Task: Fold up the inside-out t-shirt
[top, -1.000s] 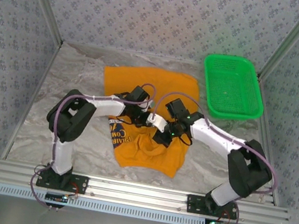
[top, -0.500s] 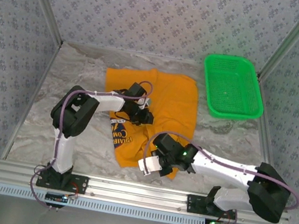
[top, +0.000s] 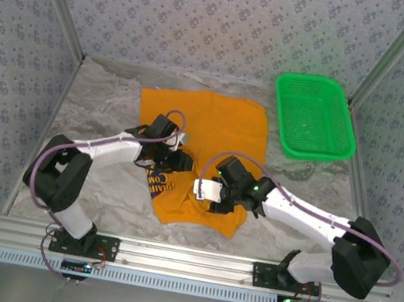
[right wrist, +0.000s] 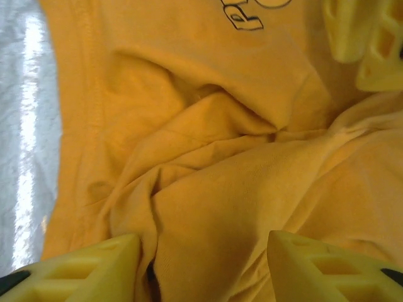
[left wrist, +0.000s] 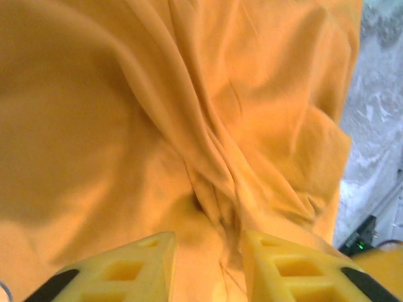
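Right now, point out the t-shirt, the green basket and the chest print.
t-shirt [top: 226, 124], top external view, flat far panel.
green basket [top: 332, 154], top external view, near rim.
chest print [right wrist: 242, 19], right wrist view, outlined letter.

Parted right hand [right wrist: 204, 267] over rumpled t-shirt [right wrist: 220, 170].

Right claw [top: 206, 192] swung back over t-shirt [top: 213, 133], apparently parted; left arm elbow dropped outward, leftward.
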Robot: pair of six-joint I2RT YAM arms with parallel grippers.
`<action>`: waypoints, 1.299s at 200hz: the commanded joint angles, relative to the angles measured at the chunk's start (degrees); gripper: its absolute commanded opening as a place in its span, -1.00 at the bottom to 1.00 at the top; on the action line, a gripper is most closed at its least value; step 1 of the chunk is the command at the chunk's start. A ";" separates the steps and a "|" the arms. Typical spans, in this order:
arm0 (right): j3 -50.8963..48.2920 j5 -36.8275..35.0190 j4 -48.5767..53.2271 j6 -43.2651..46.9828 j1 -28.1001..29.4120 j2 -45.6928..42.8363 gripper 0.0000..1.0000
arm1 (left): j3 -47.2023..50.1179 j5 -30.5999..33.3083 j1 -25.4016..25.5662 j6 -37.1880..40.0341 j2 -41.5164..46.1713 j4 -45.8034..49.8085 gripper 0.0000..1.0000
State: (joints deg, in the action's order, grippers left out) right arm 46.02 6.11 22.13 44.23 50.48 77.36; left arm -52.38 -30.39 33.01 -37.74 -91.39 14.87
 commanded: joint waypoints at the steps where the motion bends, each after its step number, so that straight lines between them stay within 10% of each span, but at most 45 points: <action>1: 0.64 -3.29 -3.41 -5.17 -0.39 4.07 -0.06 | 2.58 -1.86 2.68 -1.67 1.04 -1.92 -0.40; 31: 1.63 4.70 -2.45 -7.23 -3.83 3.09 -1.00 | 2.80 -2.37 6.32 -3.73 -2.16 -5.49 -0.41; 68: -1.48 15.99 -6.09 -16.49 -14.11 -6.35 -1.00 | -1.13 -2.83 9.91 -4.10 -4.29 -8.05 -0.19; 93: -2.86 16.31 -4.65 -19.66 -17.54 -6.66 -0.45 | -3.65 -2.59 11.59 -4.28 -6.00 -10.45 -0.15; 157: -0.11 13.91 -3.68 -24.98 -21.14 -5.83 0.00 | -4.94 -0.30 16.84 -1.57 -11.82 -11.10 -0.68; 212: 3.19 24.30 1.53 -21.55 -20.96 3.73 -0.18 | 4.72 4.50 17.90 -2.10 -3.39 -18.55 -0.89; 245: 5.60 24.10 2.91 -22.09 -20.97 7.95 -1.00 | 8.10 7.50 18.92 -0.15 1.34 -21.51 -0.91; 260: 5.95 21.30 1.29 -24.70 -21.75 8.69 -1.00 | 9.37 9.15 19.77 1.34 3.19 -22.44 -0.91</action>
State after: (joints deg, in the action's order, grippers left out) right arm 49.50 28.10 22.74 22.17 29.47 84.79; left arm -44.71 -24.64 51.31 -39.57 -91.74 -3.73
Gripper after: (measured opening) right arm 0.065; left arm 0.048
